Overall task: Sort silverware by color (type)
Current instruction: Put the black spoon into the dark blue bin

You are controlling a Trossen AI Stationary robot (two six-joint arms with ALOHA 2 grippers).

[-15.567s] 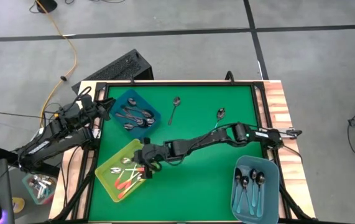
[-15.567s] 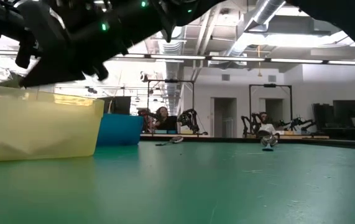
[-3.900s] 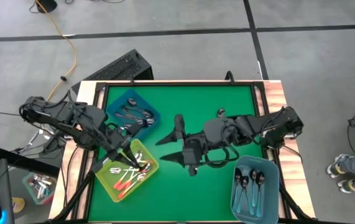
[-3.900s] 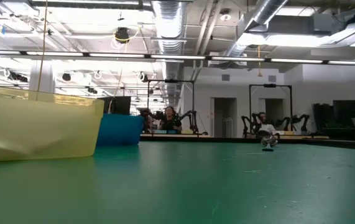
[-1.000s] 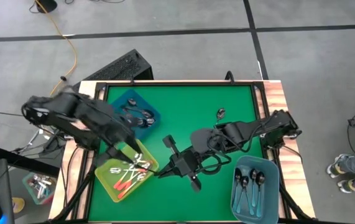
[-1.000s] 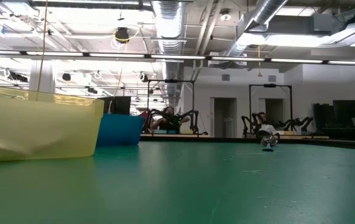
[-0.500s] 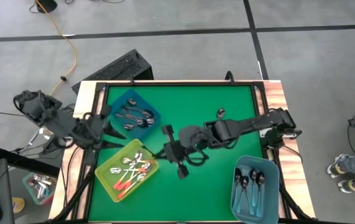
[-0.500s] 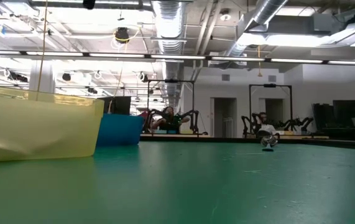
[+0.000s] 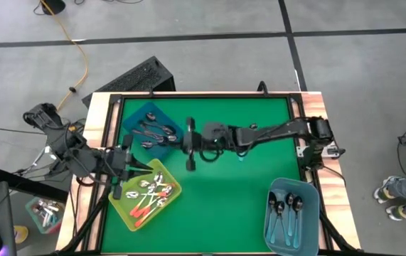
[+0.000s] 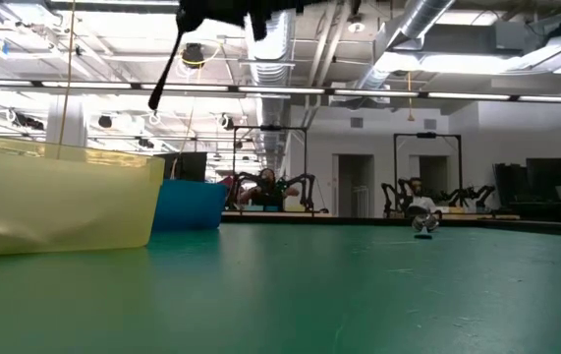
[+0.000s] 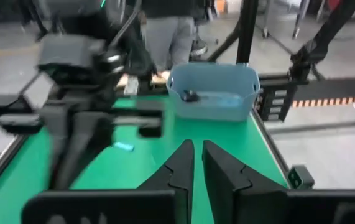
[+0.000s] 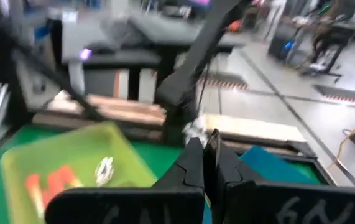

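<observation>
My right gripper [image 9: 183,143] reaches across the table to the right side of the dark blue bin [image 9: 151,116]. It is shut on a dark grey spoon [image 10: 165,67], which slants down from it in the low view. My left gripper [image 9: 137,171] hangs at the left end of the yellow bin [image 9: 123,211]; its fingers [image 11: 183,163] are shut with nothing between them. Dark grey spoons [image 9: 154,133] lie in the blue bin, and orange-red-handled spoons [image 9: 146,204] in the yellow one. Teal-handled spoons [image 9: 286,213] lie in the light blue bin [image 9: 312,213]. One spoon [image 10: 422,224] lies on the mat. My right gripper pinches the spoon between its two fingers [image 12: 193,158]; a silvery bit of the spoon [image 12: 194,130] shows just past their tips. The spoon is lifted clear of the table. Its long thin part [image 10: 162,77] hangs slanting below the gripper.
The green mat [image 9: 224,199] lies bare between the yellow bin and the light blue bin. A raised dark frame [image 9: 203,95] runs round the table. Beyond the table, a person's legs [image 11: 171,31] stand behind the light blue bin [image 11: 211,92].
My right gripper, with the spoon, has swung from the yellow bin's right side toward the table's far edge, to beside the dark blue bin. It now shows at the top of the low view. My left gripper has drawn back from over the yellow bin toward the table's left edge.
</observation>
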